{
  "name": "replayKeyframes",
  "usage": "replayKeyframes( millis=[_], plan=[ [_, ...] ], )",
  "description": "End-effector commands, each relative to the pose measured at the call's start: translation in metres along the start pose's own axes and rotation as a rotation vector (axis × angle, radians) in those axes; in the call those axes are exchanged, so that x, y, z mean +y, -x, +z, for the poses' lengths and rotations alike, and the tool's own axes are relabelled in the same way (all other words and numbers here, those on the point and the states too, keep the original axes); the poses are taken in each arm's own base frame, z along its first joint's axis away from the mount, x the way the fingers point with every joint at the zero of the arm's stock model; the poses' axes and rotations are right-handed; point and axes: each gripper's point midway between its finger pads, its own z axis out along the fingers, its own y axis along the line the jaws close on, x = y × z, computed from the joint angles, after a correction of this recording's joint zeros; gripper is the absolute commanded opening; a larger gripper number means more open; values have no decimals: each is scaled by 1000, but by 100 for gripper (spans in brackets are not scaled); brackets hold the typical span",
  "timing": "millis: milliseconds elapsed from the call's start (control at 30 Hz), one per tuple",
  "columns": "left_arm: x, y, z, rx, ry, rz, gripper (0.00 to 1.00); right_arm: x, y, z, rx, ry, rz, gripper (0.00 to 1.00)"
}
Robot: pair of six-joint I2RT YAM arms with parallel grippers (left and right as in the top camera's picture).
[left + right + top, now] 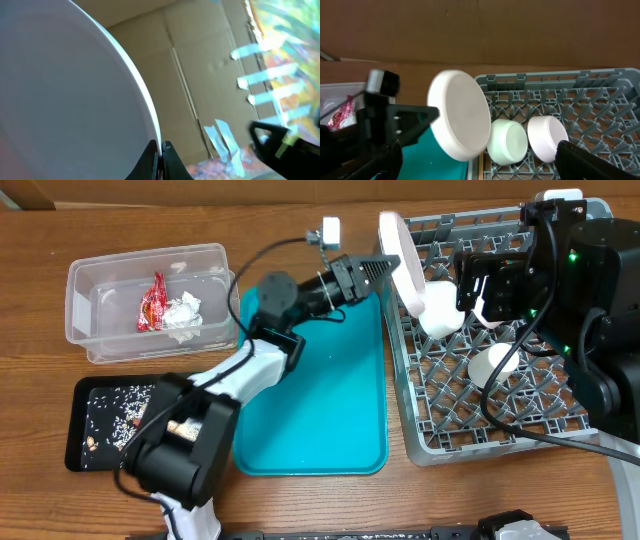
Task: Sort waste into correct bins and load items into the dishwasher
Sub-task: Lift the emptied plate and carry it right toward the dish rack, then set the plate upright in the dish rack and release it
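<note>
The large white plate (402, 258) stands on its edge at the left rim of the grey dish rack (500, 415). It is tilted a little, and from overhead its long axis runs from the back of the surface toward the front, one flat face turned to the teal tray (320, 390) and the other to the rack's inside. Whether its lower edge sits between the pegs cannot be told. The left gripper (161, 151) has the plate's rim pinched between its jaws, which are drawn almost together with only the thin rim between them. There are three white bowls or cups in the rack: one (507, 142) lies on its side just beside the plate, about touching it, and another lies just past the first. The right gripper (477, 169) hovers over the rack facing these pieces, its jaws spread wide and holding nothing. Left of the teal tray, the clear tub (82, 290) holds one red wrapper (152, 306) and one crumpled napkin (184, 313), lying against each other. In front of the tub, the black tray (78, 442) carries scattered rice and brownish scraps (122, 418), too small to count. So in all: one plate, three bowls or cups, one wrapper and one napkin.
</note>
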Motion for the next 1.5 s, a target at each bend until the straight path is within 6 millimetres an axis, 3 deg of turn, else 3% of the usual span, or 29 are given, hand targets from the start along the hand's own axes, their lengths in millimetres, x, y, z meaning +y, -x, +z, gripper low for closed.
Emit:
replayKeyframes(
  millis=[0,533,600,667,700,933,1133,1333,1467],
  plan=[
    [7,5,3,-45,4,-6,4,-2,2,0,-5,-9,7,100],
    [47,-19,-1,72,149,-38,6,-2,2,0,-5,-9,7,100],
    [47,-19,-1,74,148,-28,31,-2,2,0,-5,-9,7,100],
    [47,-22,-2,94,144,-31,96,-2,2,0,-5,-9,7,100],
    [46,-23,-3,105,141,-32,100,-2,2,0,-5,-9,7,100],
    [34,-14,-16,144,115,-17,100,-2,2,0,-5,-9,7,100],
    [-9,13,-39,119,81,54,100,-2,2,0,-6,-8,7,100],
    [-47,24,-79,98,208,164,100,-2,2,0,-5,-9,7,100],
    [-53,10,-118,37,461,227,100,-2,2,0,-5,-9,7,100]
  ],
)
